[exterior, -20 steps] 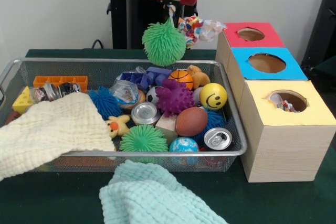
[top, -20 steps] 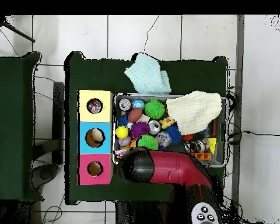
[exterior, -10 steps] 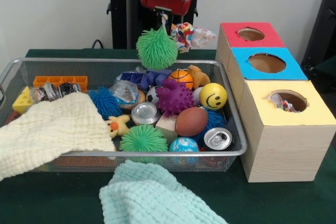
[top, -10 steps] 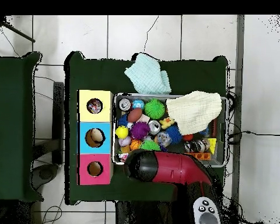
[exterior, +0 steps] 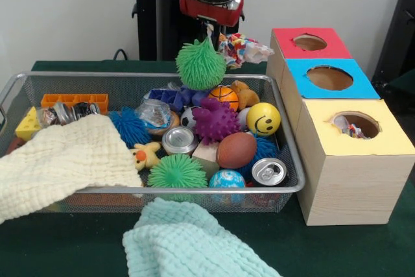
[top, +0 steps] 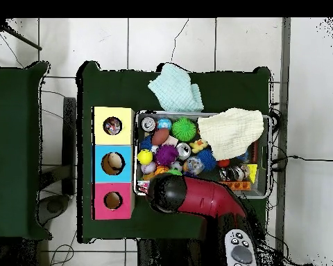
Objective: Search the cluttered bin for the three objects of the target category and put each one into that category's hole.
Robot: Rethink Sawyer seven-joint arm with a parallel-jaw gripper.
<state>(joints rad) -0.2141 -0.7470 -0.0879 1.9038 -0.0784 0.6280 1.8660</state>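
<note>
A green spiky ball (exterior: 201, 64) hangs above the far rim of the wire bin (exterior: 130, 76), pinched by its top tuft in my gripper (exterior: 209, 30), which is shut on it. In the overhead view the red arm (top: 190, 197) hides the gripper and most of the held ball. Inside the bin lie a second green spiky ball (exterior: 176, 172), a purple spiky ball (exterior: 215, 120) and a blue spiky ball (exterior: 130, 126). To the right of the bin stand three boxes with round holes: red (exterior: 310, 42), blue (exterior: 331, 77) and yellow (exterior: 356, 124).
The bin also holds a smiley ball (exterior: 263, 119), a football (exterior: 236, 150), cans (exterior: 268, 171), a cheese wedge (exterior: 27, 123) and orange bricks. A cream cloth (exterior: 58, 160) drapes over its left front corner. A mint cloth (exterior: 188, 241) lies in front. A colourful crumpled item (exterior: 241, 45) hangs from my gripper too.
The held green ball swung left, then back to the right, and now hangs a little lower. In the overhead view the arm's head has shifted slightly toward the bin.
</note>
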